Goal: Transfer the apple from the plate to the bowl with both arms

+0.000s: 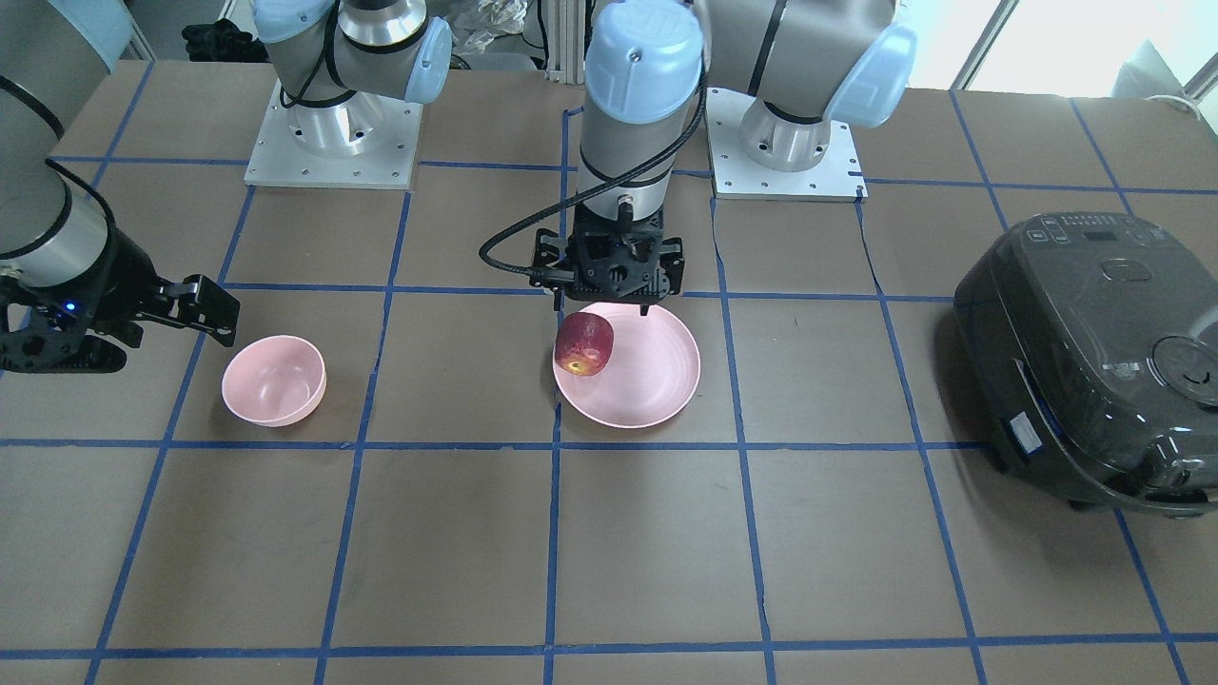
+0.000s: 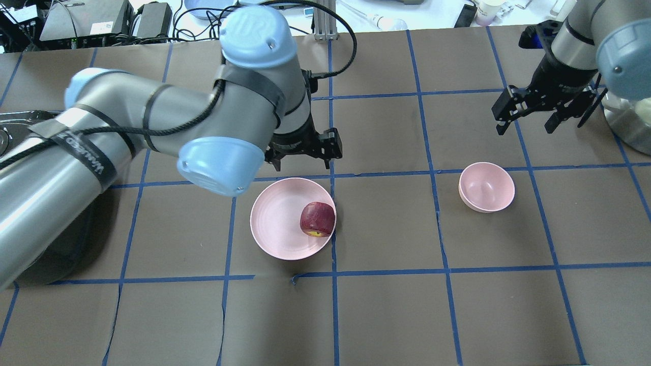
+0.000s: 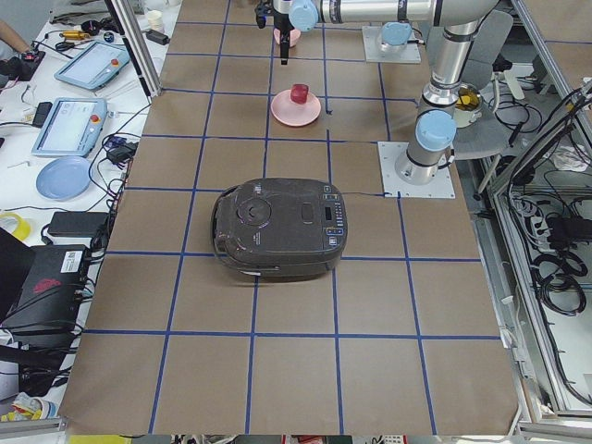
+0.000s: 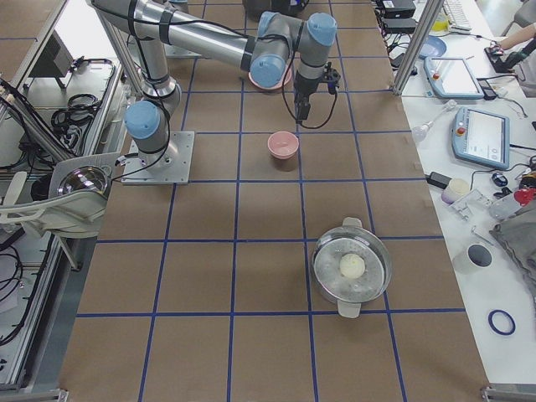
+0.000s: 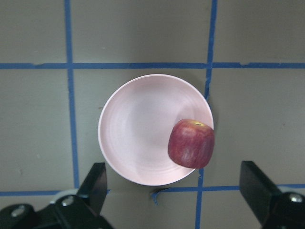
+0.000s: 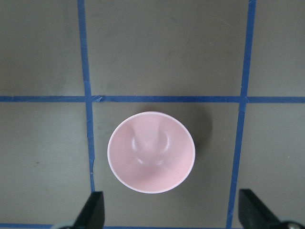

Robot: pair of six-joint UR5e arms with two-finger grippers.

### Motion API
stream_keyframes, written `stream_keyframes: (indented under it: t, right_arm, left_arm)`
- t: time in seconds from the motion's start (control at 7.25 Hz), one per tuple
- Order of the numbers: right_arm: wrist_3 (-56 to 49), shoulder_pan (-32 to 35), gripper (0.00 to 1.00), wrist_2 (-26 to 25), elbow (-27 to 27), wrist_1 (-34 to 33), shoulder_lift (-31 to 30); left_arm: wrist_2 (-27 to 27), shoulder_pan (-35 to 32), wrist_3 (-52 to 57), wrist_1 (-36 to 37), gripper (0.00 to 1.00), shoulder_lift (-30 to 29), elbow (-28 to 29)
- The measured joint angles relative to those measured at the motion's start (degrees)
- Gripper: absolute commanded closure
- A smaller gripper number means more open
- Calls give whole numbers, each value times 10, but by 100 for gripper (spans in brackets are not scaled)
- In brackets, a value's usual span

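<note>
Dark red, with its yellowish patch showing, the apple (image 2: 318, 218) sits on the plate (image 2: 277, 218) near the middle of the overhead frame. It is pushed out to the plate's right-hand rim and seems to hang a little over the edge, beside a blue tape line (image 2: 334, 305). By my reckoning nothing of the job is done. The bowl (image 2: 485, 187), well apart toward the right of that frame, holds nothing, and the pick-up, my right gripper's move to the bowl and the drop into the bowl are all ahead. My left gripper (image 2: 302, 161) hangs by the plate's upper edge in the overhead frame, jaws spread wide and holding nothing. In my left wrist camera its two fingers (image 5: 97, 186) stick up at the lower left and lower right corners. The apple lies above them in that frame, apart from both, between them sideways but nearer the right-hand one, and no pad touches it. I judge I must shift toward the apple and come down before I can close on it. My right gripper (image 2: 526, 124) sits in the upper right of the overhead frame, also spread apart and empty. In its own wrist camera the bowl lies centred between its fingers (image 6: 95, 210), clear of both.
</note>
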Motion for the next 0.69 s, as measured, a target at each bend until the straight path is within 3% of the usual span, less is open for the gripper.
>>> stream_keyframes:
  t: [0.28,0.41,0.55,0.69]
  right_arm:
    - [-20,-8,0,-4,79,-105,23]
    - [-22,-9,4,-7,92,-146,52]
    - [-22,-11,16,-8,97,-170,78]
    - [-21,-12,47,-9,100,-180,96]
  left_arm:
    - [1,-26,-5,31,0,-36,-38]
    - [2,-30,-4,60,0,-53,-55]
    - [3,-31,-2,88,0,-69,-73]
    - [9,-31,1,122,0,-82,-94]
